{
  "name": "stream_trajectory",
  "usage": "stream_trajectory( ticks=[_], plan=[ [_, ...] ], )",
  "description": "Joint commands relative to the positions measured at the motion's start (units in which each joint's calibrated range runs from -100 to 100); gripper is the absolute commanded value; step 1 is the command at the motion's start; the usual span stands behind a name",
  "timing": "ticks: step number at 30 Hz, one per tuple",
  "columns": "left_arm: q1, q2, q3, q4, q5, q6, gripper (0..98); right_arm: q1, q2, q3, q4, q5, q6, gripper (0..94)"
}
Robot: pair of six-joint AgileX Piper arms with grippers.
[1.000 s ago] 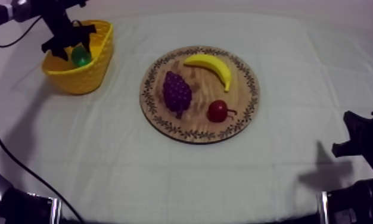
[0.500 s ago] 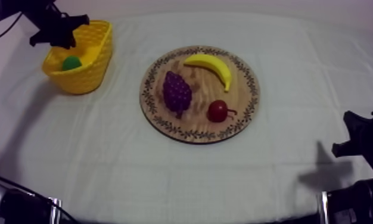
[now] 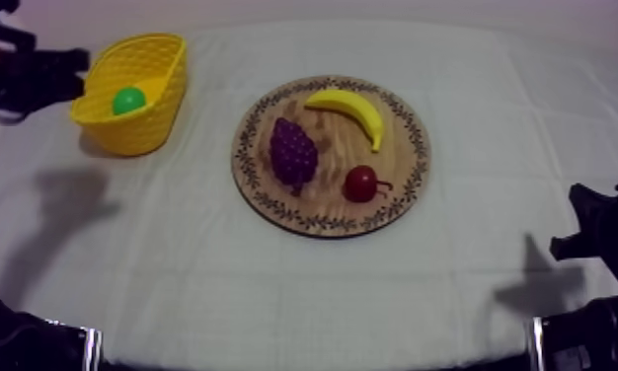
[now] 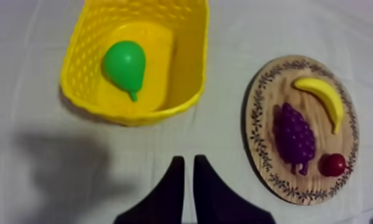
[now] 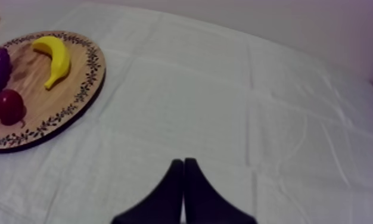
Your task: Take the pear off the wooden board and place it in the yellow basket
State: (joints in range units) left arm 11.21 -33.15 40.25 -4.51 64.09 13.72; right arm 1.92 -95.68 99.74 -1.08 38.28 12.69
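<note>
The right gripper (image 5: 183, 161), well apart from the basket (image 3: 140, 130), is shut to a narrow wedge and holds nothing. The board (image 3: 335, 143) beside the basket has no pear on it. The left gripper (image 4: 189, 159) hangs just short of the basket, its fingers a narrow gap apart and empty. The pear (image 4: 124, 64) lies inside the basket. A low arm swing could clip the basket's rim and tip it.

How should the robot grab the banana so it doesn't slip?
Grip the banana across its thick middle, coming straight down from above. It lies flat and curved on the wooden board, and its tapering ends would probably slip. Set the fingers across its narrow width; the grapes lie apart from it, so there looks to be room.
</note>
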Motion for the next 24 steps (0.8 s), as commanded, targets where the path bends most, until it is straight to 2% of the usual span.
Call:
stream_trajectory(
  ticks=[1,4,11,16,21,24],
  plan=[
    [0.0,-21.6,10.5,1.49,-4.0,-5.8,2.3,0.0,0.0,0.0,0.0,0.0,0.0,0.3],
    [-0.1,-32.8,19.5,2.66,-9.6,-9.3,0.8,0.0,0.0,0.0,0.0,0.0,0.0,0.3],
    [-1.4,-54.4,36.3,4.01,-17.8,-12.8,0.2,0.0,0.0,0.0,0.0,0.0,0.0,0.3],
    [-3.7,-64.3,43.5,7.27,-19.8,-18.2,0.1,0.0,0.0,0.0,0.0,0.0,0.0,0.3],
    [-6.9,-66.3,48.5,8.88,-20.2,-21.2,0.1,0.0,0.0,0.0,0.0,0.0,0.0,0.3],
    [-7.9,-66.5,52.7,8.61,-21.0,-21.4,0.6,0.0,0.0,0.0,0.0,0.0,0.0,0.3]
  ],
)
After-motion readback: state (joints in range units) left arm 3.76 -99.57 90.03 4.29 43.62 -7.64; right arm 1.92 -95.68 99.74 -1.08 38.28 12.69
